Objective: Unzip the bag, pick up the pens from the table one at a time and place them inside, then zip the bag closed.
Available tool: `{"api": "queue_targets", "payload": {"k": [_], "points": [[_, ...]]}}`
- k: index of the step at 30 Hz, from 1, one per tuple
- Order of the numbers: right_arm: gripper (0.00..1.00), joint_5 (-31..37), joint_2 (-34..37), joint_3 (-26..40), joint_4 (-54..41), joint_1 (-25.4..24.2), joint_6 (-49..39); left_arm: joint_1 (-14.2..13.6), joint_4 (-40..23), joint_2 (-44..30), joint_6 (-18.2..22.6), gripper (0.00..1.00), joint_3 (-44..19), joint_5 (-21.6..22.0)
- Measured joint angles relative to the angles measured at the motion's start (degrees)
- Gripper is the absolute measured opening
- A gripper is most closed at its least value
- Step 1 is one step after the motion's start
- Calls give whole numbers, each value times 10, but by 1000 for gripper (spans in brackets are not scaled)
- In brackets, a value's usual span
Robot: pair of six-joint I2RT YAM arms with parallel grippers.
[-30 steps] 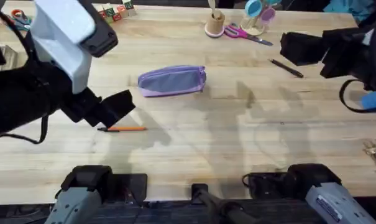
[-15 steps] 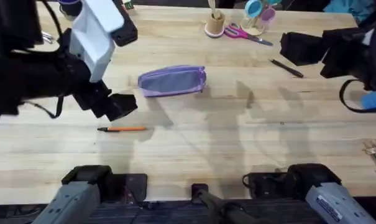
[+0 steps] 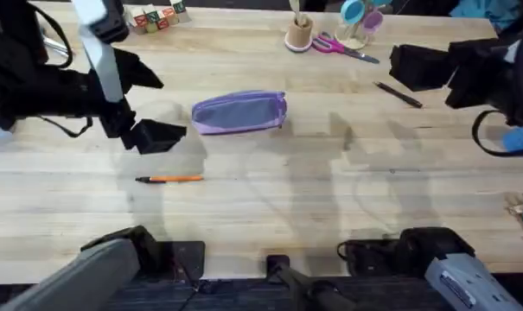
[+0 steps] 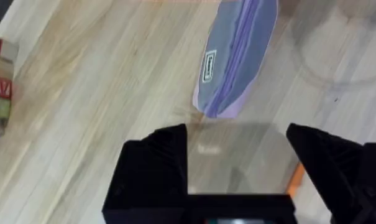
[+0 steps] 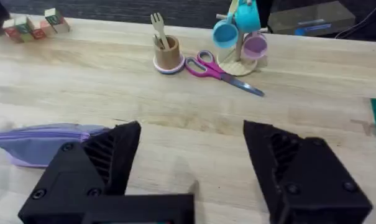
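The lavender bag (image 3: 239, 112) lies flat on the table (image 3: 296, 190) left of centre, its zip line running along the top and looking closed. In the left wrist view the bag (image 4: 237, 56) sits just ahead of my left gripper (image 4: 237, 171), which is open and holds nothing. From overhead, the left gripper (image 3: 160, 136) hovers just off the bag's left end. The orange pen (image 3: 170, 179) lies nearer the front, below that gripper. A black pen (image 3: 398, 95) lies at the right, near my right gripper (image 3: 414, 66). That right gripper (image 5: 194, 171) is open and empty, with the bag (image 5: 38, 143) off to one side.
At the back edge stand a wooden cup with utensils (image 3: 299, 33), pink-handled scissors (image 3: 343, 49) and a mug stand (image 3: 358, 19). Toy blocks (image 3: 156, 15) sit at the back left. Bare wood spreads across the middle and front of the table.
My left arm has come down and turned its gripper, beside the bag's left end. The right arm, bag and pens have not moved.
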State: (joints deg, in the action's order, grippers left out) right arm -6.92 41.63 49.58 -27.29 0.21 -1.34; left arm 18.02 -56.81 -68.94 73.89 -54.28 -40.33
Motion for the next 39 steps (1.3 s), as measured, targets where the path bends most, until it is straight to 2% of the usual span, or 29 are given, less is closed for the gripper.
{"api": "queue_targets", "payload": {"k": [5,9,24,30,39], "points": [[996,0,0,0,0,0,0,4,33,-63,29,993,0,-59],[996,0,0,0,0,0,0,4,60,-106,38,993,0,-80],[996,0,0,0,0,0,0,0,131,-190,42,993,0,-111],[996,0,0,0,0,0,0,-14,159,-233,42,993,0,-128],[995,0,0,0,0,0,0,-45,169,-276,42,993,0,-141]]}}
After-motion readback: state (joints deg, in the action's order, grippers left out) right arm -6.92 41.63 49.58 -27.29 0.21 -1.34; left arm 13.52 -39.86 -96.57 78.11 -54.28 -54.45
